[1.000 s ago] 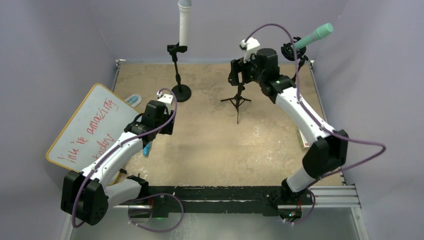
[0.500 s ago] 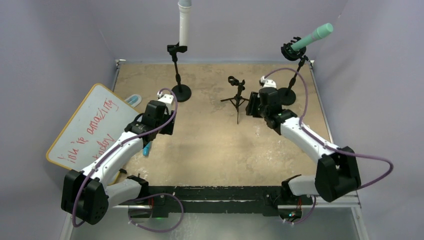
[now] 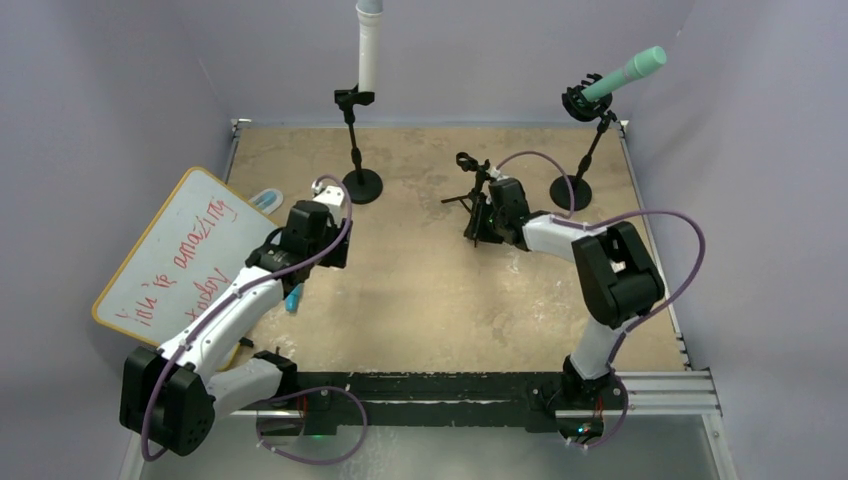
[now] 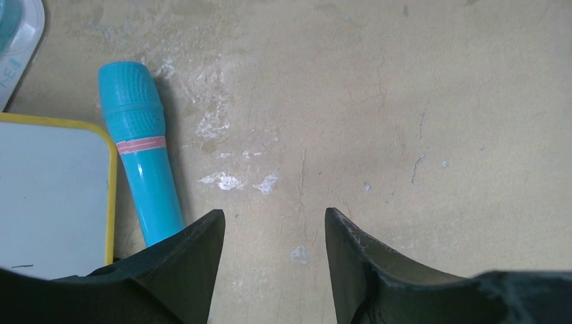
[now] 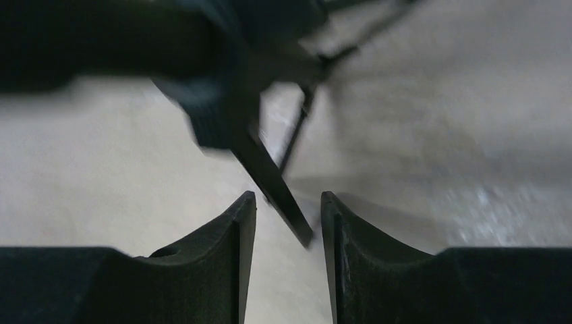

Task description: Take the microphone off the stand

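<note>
- Three microphones are in view, so which one the task means is a judgement: two sit in stands and one lies loose.
- At the far left, the blue microphone (image 4: 143,158) lies flat on the tabletop (image 3: 420,290) just beside the whiteboard (image 4: 54,196). Its long axis runs along the board's yellow edge and its head points to the top of the left wrist view (it is in no stand).
- The left tool (image 4: 273,212) hovers just beside it, jaws spread with nothing between them. It has barely moved in the last second.
- At the back, left of centre, the white microphone (image 3: 369,50) is clipped in its round-based stand (image 3: 353,130). Its long axis is vertical and its head points straight up.
- In the centre, the tripod stand (image 3: 467,161) has an empty clip. The right arm is what has changed: a second ago it was raised above this tripod, and now it is folded down low beside the legs.
- The right tool (image 5: 288,196) is released and holds nothing; a blurred tripod leg shows past its fingertips. I judge that no grasp is being set up on either clipped microphone.
- At the far right, the green microphone (image 3: 628,72) rests in its slim stand (image 3: 590,155). It is tilted, with its head up and to the right.
</note>
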`<state>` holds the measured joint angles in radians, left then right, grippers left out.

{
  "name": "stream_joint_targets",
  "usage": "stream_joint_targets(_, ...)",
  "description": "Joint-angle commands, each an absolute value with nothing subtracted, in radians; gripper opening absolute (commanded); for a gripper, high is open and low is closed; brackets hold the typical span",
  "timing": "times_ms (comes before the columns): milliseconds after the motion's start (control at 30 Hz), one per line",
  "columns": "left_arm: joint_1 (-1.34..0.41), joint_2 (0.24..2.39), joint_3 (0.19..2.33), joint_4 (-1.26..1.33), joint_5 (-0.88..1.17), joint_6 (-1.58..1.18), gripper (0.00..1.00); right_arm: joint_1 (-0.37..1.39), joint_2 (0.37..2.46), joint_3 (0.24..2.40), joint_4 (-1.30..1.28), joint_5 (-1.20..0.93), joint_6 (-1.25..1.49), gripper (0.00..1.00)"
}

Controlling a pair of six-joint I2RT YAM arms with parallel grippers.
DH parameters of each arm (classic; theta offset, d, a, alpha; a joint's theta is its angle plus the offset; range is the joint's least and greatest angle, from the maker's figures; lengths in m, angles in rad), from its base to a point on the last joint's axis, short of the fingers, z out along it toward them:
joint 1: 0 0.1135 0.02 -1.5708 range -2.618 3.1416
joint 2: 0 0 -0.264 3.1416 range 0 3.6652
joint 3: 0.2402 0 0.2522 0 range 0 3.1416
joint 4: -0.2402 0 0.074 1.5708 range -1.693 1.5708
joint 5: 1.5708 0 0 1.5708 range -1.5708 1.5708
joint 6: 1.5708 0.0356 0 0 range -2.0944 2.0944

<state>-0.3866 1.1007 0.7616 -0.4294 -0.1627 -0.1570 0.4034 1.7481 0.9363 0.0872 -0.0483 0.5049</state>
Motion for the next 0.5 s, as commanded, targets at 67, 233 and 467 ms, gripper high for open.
stream_joint_targets(67,-0.382,1.017,0.765,-0.239,-0.127,-0.179,0.56,0.416,1.867,1.13,0.198,-0.149,0.514,0.45)
stream_joint_targets(233,-0.382,1.036,0.715,-0.002,-0.095,-0.188,0.61,0.416,1.912,1.21,0.178,-0.211,0.499,0.47)
stream_joint_targets(467,-0.375,1.247,0.828,0.167,-0.178,-0.15,0.71,0.414,1.702,0.941,0.236,-0.22,0.506,0.66)
